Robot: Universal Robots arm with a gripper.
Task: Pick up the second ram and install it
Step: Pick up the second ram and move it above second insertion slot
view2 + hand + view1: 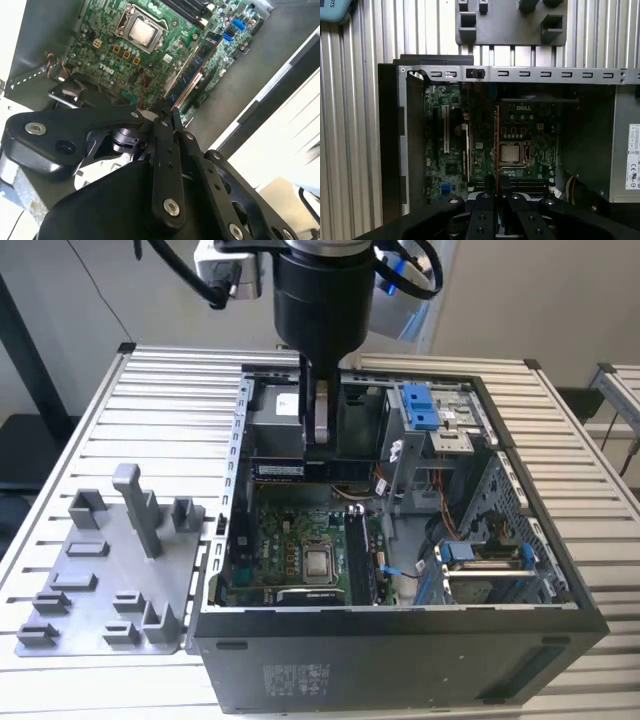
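Item: gripper (320, 445), entered from 12 o'clock in the exterior view and lowered into an open computer case (400, 640); its fingers are drawn narrow and clamped on the second ram (300, 470). The second ram is held level inside the case, at 12 o'clock of the processor (318, 562), with its length laid from 9 to 3 o'clock. In the second wrist view the gripper (162, 112) is seen pinched on the middle of the second ram (197, 62), whose chipped face runs out over the motherboard (110, 55). In the first wrist view the gripper (492, 195) is seen with the second ram (496, 145) edge-on as a thin line above the motherboard (455, 165). Whether the stick touches the board cannot be told. Motherboard (290, 540): laid flat on the case floor. Memory stick (358, 555): seated upright at 3 o'clock of the processor, running 12 to 6 o'clock, crosswise to the held one. Fixture tray (100, 570): grey, with upright posts, set at 9 o'clock of the case, just beside it, on a slatted metal table (150, 390).
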